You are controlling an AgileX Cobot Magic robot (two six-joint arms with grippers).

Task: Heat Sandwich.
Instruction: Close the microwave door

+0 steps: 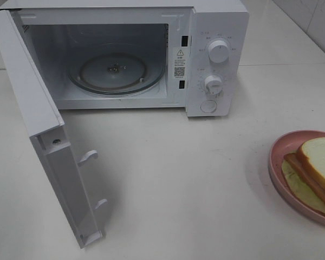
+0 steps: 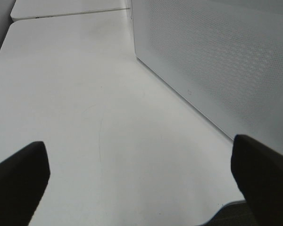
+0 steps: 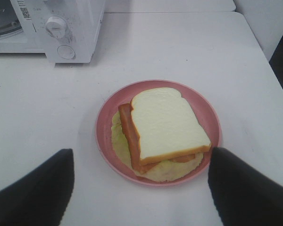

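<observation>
Sandwich (image 3: 167, 127) sits on its pink plate (image 3: 205, 110) (half cropped in the overhead view), right gripper (image 3: 139, 188) spread wide before it; left gripper (image 2: 141, 183) wide open beside the microwave (image 1: 216, 59), whose door (image 1: 43, 135) is open.

A white microwave (image 1: 206, 59) stands on a pale table (image 1: 179, 179), its door (image 1: 49, 157) swung wide open to reveal a glass turntable (image 1: 116, 73) inside. Two round dials (image 1: 219, 51) and a button (image 1: 208, 106) line its control panel.
</observation>
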